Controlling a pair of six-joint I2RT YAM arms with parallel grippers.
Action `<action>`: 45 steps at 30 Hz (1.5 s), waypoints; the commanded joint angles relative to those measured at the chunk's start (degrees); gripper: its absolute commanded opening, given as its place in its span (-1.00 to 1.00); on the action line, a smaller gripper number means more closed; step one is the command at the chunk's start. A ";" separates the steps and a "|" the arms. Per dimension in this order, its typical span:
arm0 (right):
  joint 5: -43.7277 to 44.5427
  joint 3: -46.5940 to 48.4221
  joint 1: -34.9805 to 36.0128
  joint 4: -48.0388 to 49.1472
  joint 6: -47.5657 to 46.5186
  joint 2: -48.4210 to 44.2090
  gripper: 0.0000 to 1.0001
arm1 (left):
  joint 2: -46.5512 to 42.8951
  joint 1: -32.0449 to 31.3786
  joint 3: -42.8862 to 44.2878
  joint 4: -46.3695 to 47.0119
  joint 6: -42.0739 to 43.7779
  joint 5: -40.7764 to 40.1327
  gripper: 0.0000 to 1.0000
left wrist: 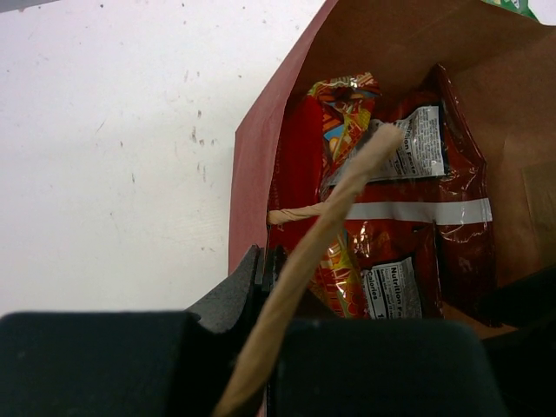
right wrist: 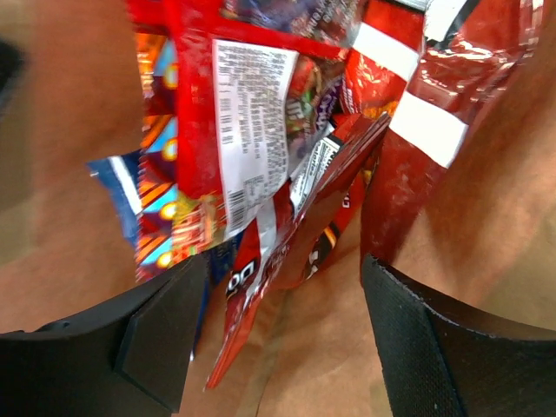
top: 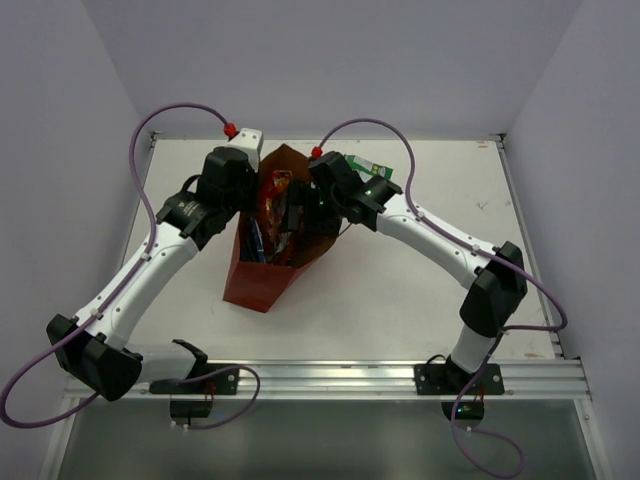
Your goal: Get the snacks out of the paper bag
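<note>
Paper bag (top: pixel 262 285) lies on surface (top: pixel 400 290), mouth toward both tools. Left tool (left wrist: pixel 266 265) apparently pinched closed on twisted handle (left wrist: pixel 343 195), holding the left wall so the mouth gapes. Right tool (right wrist: pixel 285 269) is inside the mouth, jaws wide, gripping nothing, red packet (right wrist: pixel 261 252) between them. Green-white packet (top: pixel 374 168) lies outside the bag, just behind right tool.

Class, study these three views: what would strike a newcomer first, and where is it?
The reddish-brown paper bag lying open on the white table stands out first. Inside, red crinkly snacks crowd in front of the open right gripper, while the left gripper pinches the bag's rim beside a twisted handle.
</note>
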 commanded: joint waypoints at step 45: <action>-4.09 6.94 0.10 2.42 2.71 -2.51 -1.00 | -3.40 -0.47 1.49 3.64 -2.22 0.17 -1.00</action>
